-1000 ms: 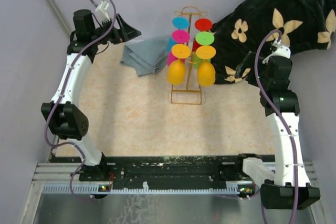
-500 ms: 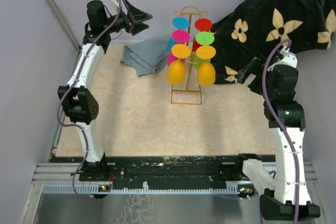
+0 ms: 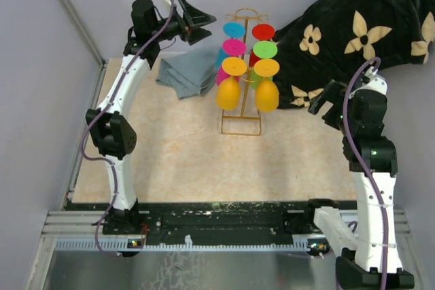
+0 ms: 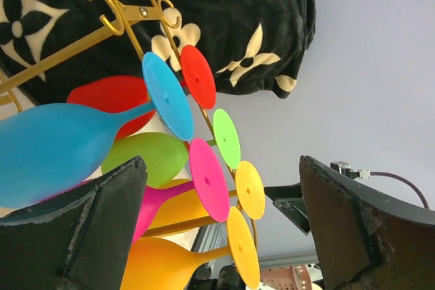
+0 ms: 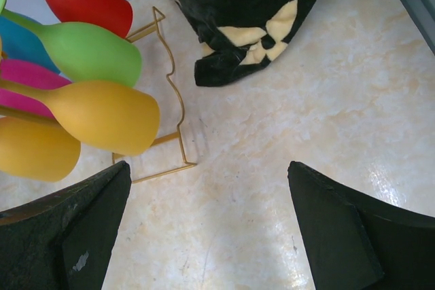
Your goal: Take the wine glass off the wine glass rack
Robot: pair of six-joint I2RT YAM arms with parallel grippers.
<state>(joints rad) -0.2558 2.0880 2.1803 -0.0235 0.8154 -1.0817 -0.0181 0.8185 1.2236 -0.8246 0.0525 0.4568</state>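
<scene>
The wine glass rack stands at the far middle of the table; 6 glasses hang on it upside down in 2 rows, with their flat feet up; the blue wine glass hangs at the top of the left row, and I think it is the one to take, because the left gripper is up high just beside it; its 2 fingers are wide open and hold nothing; the right gripper is a little lower but also well up, off to the right of the rack, near the black flower blanket; it is open and holds nothing too

To do this step well, the left gripper should go in slowly until the thin blue stem sits between its fingers, then close softly; I think the glass has to slide out along its hook, not get pulled straight down; the pink glass hangs right under it, so a bump could knock that one or tip the light wire rack

For room, the wall is close behind the rack; the blanket is just beside the right row; a grey cloth lies on the left; the near side of the table looks like the best way out
</scene>
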